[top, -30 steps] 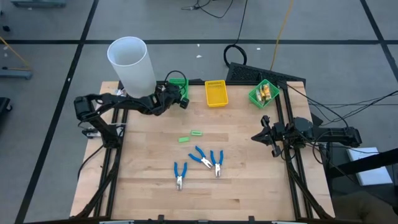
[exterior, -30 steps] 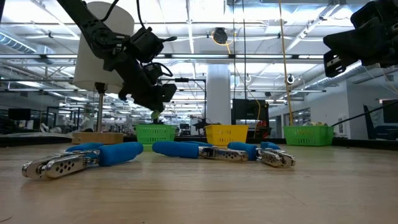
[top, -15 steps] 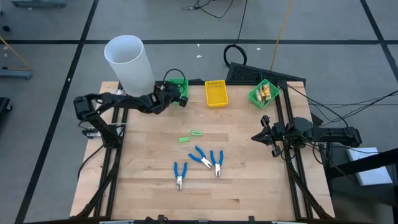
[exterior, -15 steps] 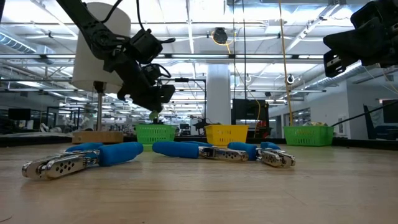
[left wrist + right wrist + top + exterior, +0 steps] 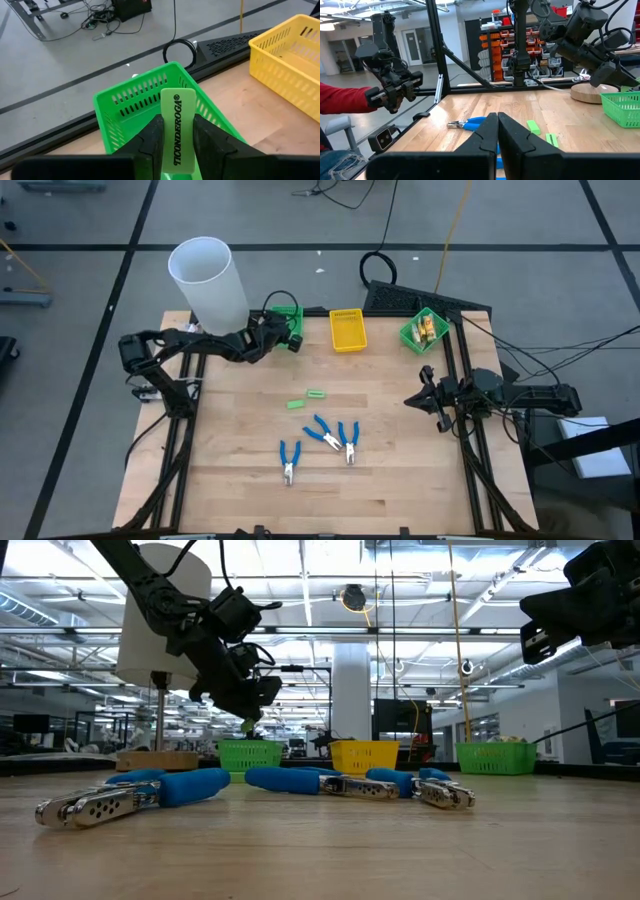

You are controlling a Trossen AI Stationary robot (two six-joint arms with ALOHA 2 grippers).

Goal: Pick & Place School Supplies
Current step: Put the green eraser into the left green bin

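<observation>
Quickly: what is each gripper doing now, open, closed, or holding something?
Left gripper: closed on a light-green eraser, above the green bin.
Right gripper: closed, holding nothing.

We see our left gripper (image 5: 177, 142) raised, fingers clamped; our right gripper (image 5: 497, 131) waits closed at the table's right edge.

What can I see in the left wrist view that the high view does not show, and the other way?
Only the left wrist view shows the light-green eraser with its printed name, pinched in the left gripper. Only the high view shows the three blue pliers, two green pieces lying on the table, the white cylinder, the far green bin and the right gripper, shut and waiting at the right edge. Both show the near green bin and the yellow bin.
</observation>
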